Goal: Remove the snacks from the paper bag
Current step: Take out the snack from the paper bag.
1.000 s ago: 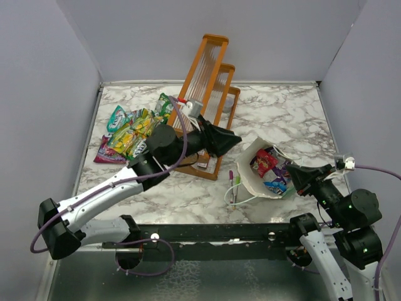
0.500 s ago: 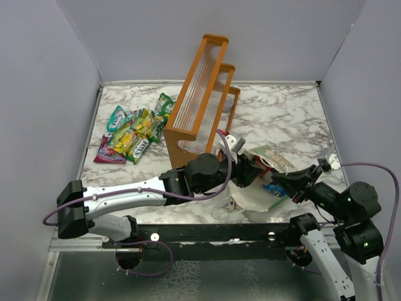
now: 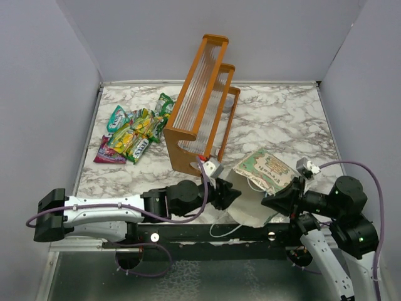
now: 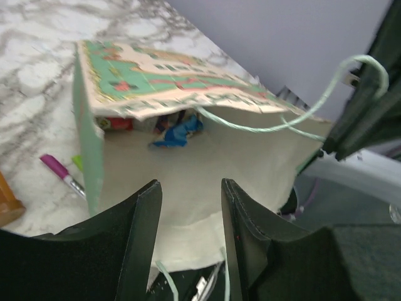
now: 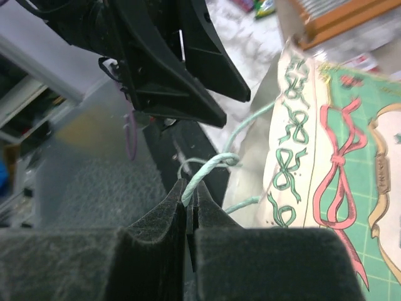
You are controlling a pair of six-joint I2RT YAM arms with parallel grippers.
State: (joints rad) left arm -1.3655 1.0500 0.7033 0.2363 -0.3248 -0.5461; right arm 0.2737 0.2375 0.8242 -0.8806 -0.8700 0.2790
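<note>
The paper bag (image 3: 266,170) lies tipped on its side near the table's front edge, printed face up, mouth toward the arms. My left gripper (image 3: 233,194) is open at the mouth. In the left wrist view its fingers (image 4: 145,219) frame the cream inside (image 4: 207,163), with nothing pinched between them. Deep in the bag are snacks: a blue packet (image 4: 178,133) and a red one (image 4: 116,124). My right gripper (image 5: 190,191) is shut on the bag's pale mint cord handle (image 5: 207,169), at the bag's right front corner (image 3: 276,204). Several snacks (image 3: 131,135) lie piled at the table's far left.
An orange slatted rack (image 3: 200,100) stands behind the bag, its near foot close to the left wrist. A purple marker (image 4: 59,170) lies on the marble just left of the bag. The black front rail (image 3: 207,233) runs right under both grippers.
The left arm has swung from the rack down to the bag's mouth. The bag has been dragged toward the front edge and tipped printed face up by the right gripper.
</note>
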